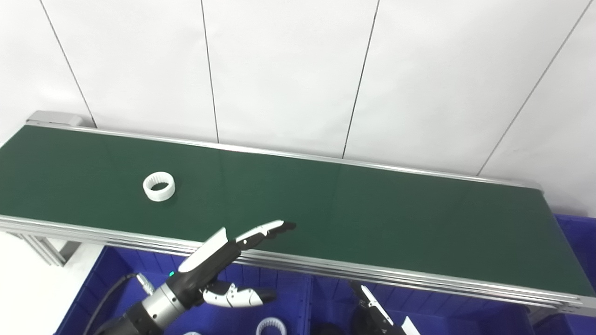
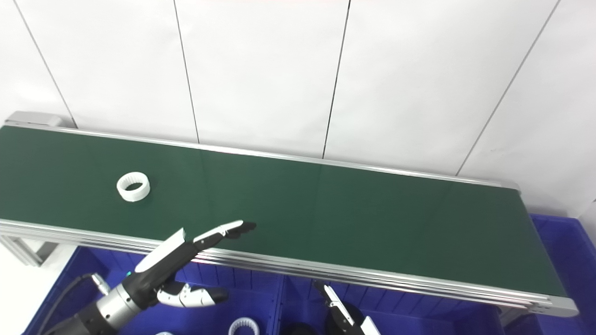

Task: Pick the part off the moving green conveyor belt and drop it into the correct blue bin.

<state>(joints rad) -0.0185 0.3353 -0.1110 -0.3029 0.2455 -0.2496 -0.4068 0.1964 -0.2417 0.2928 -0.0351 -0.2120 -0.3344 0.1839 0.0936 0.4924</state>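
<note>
A white toothed ring part (image 1: 159, 186) lies flat on the green conveyor belt (image 1: 372, 209), toward its left end. My left hand (image 1: 223, 260) is raised over the belt's near rail, open, fingers stretched toward the belt and thumb held apart below; it holds nothing and sits to the right of and nearer than the ring. My right hand (image 1: 375, 311) shows only partly at the bottom edge, low over the blue bins; its fingers show, the rest is cut off. Blue bins (image 1: 298, 298) run along below the belt's near side.
Another white ring (image 1: 271, 327) lies in the bin below my left hand. A further blue bin (image 1: 577, 237) stands past the belt's right end. The aluminium rail (image 1: 419, 279) edges the belt in front, and a white panelled wall stands behind.
</note>
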